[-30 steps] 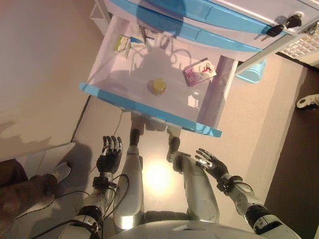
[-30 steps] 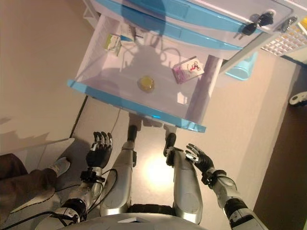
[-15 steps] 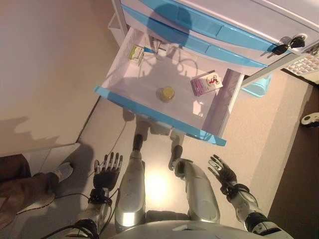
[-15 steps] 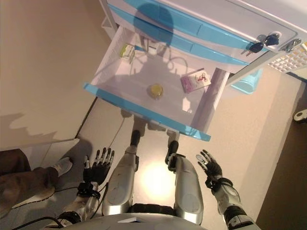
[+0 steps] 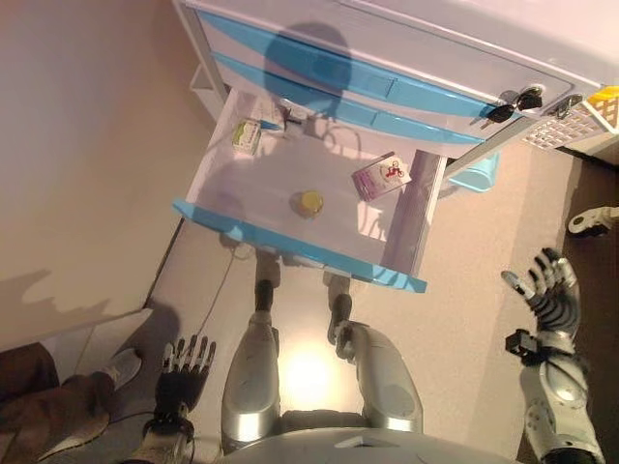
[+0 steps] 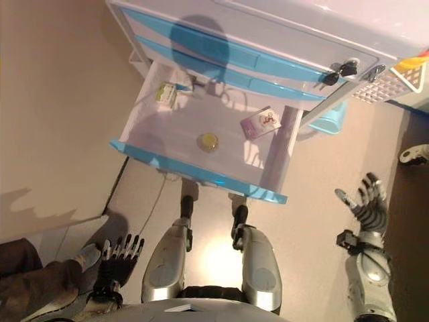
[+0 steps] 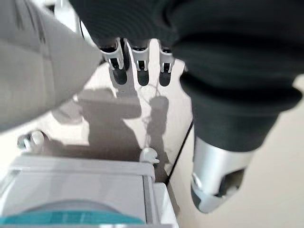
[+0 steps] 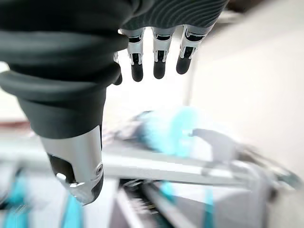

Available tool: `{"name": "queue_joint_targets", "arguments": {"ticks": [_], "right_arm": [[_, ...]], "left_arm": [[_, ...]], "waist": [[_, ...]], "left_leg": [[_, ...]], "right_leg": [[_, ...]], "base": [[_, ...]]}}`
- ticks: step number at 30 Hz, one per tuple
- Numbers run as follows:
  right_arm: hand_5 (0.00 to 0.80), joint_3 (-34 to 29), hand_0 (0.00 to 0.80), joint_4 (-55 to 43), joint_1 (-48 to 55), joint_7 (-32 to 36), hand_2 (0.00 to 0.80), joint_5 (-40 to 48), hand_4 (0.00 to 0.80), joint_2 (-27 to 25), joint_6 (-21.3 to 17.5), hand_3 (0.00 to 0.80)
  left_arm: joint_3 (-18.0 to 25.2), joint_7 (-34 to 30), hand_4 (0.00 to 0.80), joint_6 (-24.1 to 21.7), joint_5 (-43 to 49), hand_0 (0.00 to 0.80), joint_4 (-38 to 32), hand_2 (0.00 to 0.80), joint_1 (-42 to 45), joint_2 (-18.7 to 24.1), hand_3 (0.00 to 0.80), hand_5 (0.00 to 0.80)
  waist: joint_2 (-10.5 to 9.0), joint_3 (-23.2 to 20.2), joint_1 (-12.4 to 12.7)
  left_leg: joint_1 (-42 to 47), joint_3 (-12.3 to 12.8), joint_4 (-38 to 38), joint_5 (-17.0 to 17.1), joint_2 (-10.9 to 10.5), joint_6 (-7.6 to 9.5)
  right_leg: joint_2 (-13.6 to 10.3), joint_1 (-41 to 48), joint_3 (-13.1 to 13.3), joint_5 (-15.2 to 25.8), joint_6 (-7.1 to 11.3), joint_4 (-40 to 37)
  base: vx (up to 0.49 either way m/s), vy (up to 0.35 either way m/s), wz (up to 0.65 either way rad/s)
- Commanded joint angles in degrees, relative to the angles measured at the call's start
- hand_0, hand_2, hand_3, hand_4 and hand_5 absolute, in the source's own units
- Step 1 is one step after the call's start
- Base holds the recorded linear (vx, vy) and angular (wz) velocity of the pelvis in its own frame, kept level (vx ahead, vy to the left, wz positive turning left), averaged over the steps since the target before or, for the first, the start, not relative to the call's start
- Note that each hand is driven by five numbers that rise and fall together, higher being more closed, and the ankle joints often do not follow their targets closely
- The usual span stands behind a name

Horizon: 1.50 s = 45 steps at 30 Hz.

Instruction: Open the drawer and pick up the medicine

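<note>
Below the cabinet: drawer (image 5: 290, 246) pulled open.
Medicine: small yellow bottle (image 5: 309, 201) on the drawer floor, between a green box (image 5: 246, 135) and a pink box (image 5: 381, 176).
Left hand (image 5: 184, 372): low, fingers spread, empty.
Right hand (image 5: 547, 294): raised, well apart from the drawer, fingers spread, empty.

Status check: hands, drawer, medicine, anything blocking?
Left hand and right hand open, empty, clear of the drawer. Drawer open; yellow-lidded bottle, pink box, green box inside. Nothing blocking.

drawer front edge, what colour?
Light blue, on a white drawer. It shows best in the left eye view.
</note>
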Motion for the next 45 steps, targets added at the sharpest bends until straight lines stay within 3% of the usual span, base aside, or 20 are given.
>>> {"name": "queue_joint_targets", "arguments": {"ticks": [1,5,10,21,26,34,45], "right_arm": [[0.000,-2.62,0.000,-7.80,1.39,-4.23,0.000,-9.92,0.000,-4.93,-4.58,0.000],[0.000,-4.53,0.000,-17.67,-0.28,-4.77,0.000,-17.11,0.000,-10.56,-1.94,0.000],[0.000,-3.03,0.000,-25.77,-6.18,-1.33,0.000,-19.58,0.000,-15.54,1.62,0.000],[0.000,9.57,0.000,-31.45,-18.85,8.87,0.000,-23.67,0.000,-20.42,7.51,0.000],[0.000,17.59,0.000,-29.33,-24.64,12.74,0.000,-26.00,0.000,-20.34,10.74,0.000],[0.000,28.92,0.000,-21.74,-32.48,10.39,0.000,-31.88,0.000,-20.39,17.52,0.000],[0.000,35.96,0.000,-8.29,-36.71,5.09,0.000,-35.73,0.000,-19.36,22.48,0.000]], "left_arm": [[3.04,0.64,0.000,-2.20,4.66,0.000,4.21,0.000,4.80,0.91,0.000,0.000],[2.86,-0.32,0.000,-3.87,7.93,0.000,8.21,0.000,3.98,1.60,0.000,0.000],[1.22,-0.13,0.000,-6.21,11.48,0.000,10.82,0.000,2.18,2.12,0.000,0.000],[-2.81,1.45,0.000,-9.00,15.93,0.000,11.26,0.000,0.25,3.18,0.000,0.000],[-4.25,1.55,0.000,-9.09,15.07,0.000,11.29,0.000,-0.81,4.21,0.000,0.000],[-6.58,1.51,0.000,-9.34,14.72,0.000,11.43,0.000,-2.60,5.30,0.000,0.000],[-7.98,2.54,0.000,-8.42,15.62,0.000,9.93,0.000,-3.11,6.09,0.000,0.000]], "waist": [[-1.97,-6.75,-1.08],[-2.57,-7.05,-0.75],[-3.05,-6.83,0.61],[-3.06,-5.43,4.43],[-3.00,-4.70,5.90],[-2.11,-3.68,7.76],[-0.89,-2.61,9.07]], "left_leg": [[-0.88,1.40,0.82,-3.02,-1.64,2.48],[-1.22,1.65,0.92,-3.35,-1.51,2.46],[-1.89,1.44,1.32,-3.72,-1.35,2.23],[-2.99,-0.62,1.28,-3.68,-2.10,2.01],[-3.55,-1.41,1.30,-3.59,-2.67,1.95],[-4.65,-2.51,1.60,-3.37,-3.60,2.03],[-5.84,-3.40,2.24,-3.34,-4.64,2.26]], "right_leg": [[-1.56,1.77,1.67,6.84,6.00,-6.91],[-1.83,1.91,1.70,7.22,6.40,-7.71],[-2.06,2.42,1.20,7.39,6.73,-8.31],[-2.63,3.51,-0.94,7.53,6.61,-9.12],[-2.77,3.69,-1.65,7.53,6.39,-9.42],[-3.10,3.40,-2.57,7.25,5.95,-9.14],[-3.57,2.47,-3.23,7.34,5.66,-8.67]], "base": [[0.013,0.027,-0.10],[-0.005,0.010,-0.04],[-0.008,-0.005,0.01],[-0.010,-0.005,0.09],[-0.017,-0.004,0.11],[-0.014,0.002,0.10],[-0.004,-0.002,0.07]]}}
